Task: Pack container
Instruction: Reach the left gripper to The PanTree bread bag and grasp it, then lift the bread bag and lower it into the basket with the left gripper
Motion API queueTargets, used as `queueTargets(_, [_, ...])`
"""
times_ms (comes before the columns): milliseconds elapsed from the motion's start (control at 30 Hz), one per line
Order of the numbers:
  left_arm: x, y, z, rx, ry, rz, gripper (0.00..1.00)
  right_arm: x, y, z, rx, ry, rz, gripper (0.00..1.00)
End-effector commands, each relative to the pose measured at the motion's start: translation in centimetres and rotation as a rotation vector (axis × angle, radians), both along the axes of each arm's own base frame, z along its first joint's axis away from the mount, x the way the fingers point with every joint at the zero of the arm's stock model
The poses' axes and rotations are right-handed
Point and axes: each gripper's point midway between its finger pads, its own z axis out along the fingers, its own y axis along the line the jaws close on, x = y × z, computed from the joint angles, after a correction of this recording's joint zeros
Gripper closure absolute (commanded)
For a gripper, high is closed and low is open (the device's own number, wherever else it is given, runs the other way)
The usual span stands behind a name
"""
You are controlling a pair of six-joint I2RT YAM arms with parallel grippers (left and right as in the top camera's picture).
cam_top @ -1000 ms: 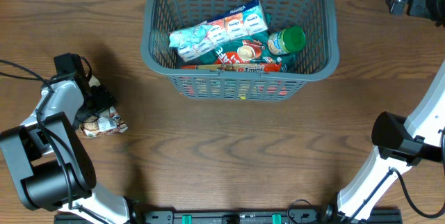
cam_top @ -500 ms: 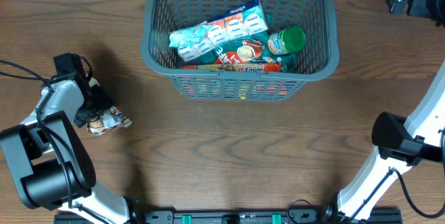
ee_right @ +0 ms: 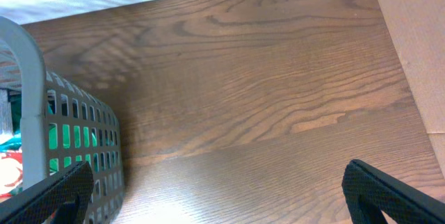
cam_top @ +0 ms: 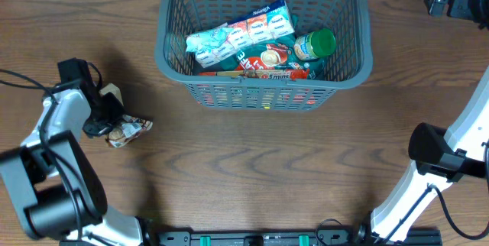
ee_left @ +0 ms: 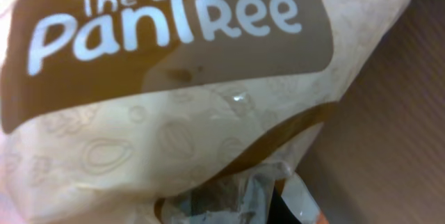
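Left of the container, the left tool pinches a Pantree packet over the bench; the right tool is spread wide.

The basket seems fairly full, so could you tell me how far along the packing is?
Done: several packets and a jar lie in the basket. In hand: the left tool appears to grip a snack packet. Left: carrying it in; the right tool is open.
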Motion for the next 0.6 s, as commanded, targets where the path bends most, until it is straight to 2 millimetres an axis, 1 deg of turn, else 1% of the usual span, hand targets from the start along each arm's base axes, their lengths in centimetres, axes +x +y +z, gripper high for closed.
queueTargets(0, [2.4,0.4,6.8,0.034,-0.156,-0.01,0.94,0.1,-0.3,-0.4,0.007,0.009,-0.013,0.01])
queueTargets(67, [2.8,0.1,10.3,0.058,-0.207,-0.044,0.94,0.1,-0.3,-0.4,0.006,0.008,-0.013,0.01])
queueTargets(133, [3.3,-0.6,14.1,0.089,-0.258,-0.119,0.95,0.1,-0.3,-0.3,0.005,0.006,-0.013,0.01])
queueTargets(200, [3.7,-1.7,18.2,0.118,-0.308,-0.196,0.94,0.2,-0.3,-0.3,0.004,0.003,-0.013,0.01])
queueTargets(267, [4.1,-3.1,21.7,0.137,-0.349,-0.264,0.95,0.3,-0.3,-0.2,0.003,-0.001,-0.013,0.01])
queueTargets(333, [4.6,-4.9,25.4,0.156,-0.403,-0.338,0.94,0.3,-0.4,-0.2,0.002,-0.002,-0.013,0.01])
queueTargets(400, [5.2,-7.1,28.9,0.188,-0.479,-0.445,0.94,0.3,-0.4,-0.2,0.001,-0.004,-0.013,0.01])
queueTargets(433, [5.5,-8.6,30.6,0.211,-0.525,-0.52,0.95,0.3,-0.4,-0.2,-0.001,-0.003,-0.009,0.01])
queueTargets(500, [6.0,-11.4,33.3,0.255,-0.604,-0.665,0.95,0.3,-0.4,-0.2,-0.01,-0.001,0.003,0.01])
queueTargets(567, [6.4,-14.5,35.6,0.314,-0.684,-0.845,0.94,0.3,-0.4,-0.2,-0.012,-0.001,0.005,0.01])
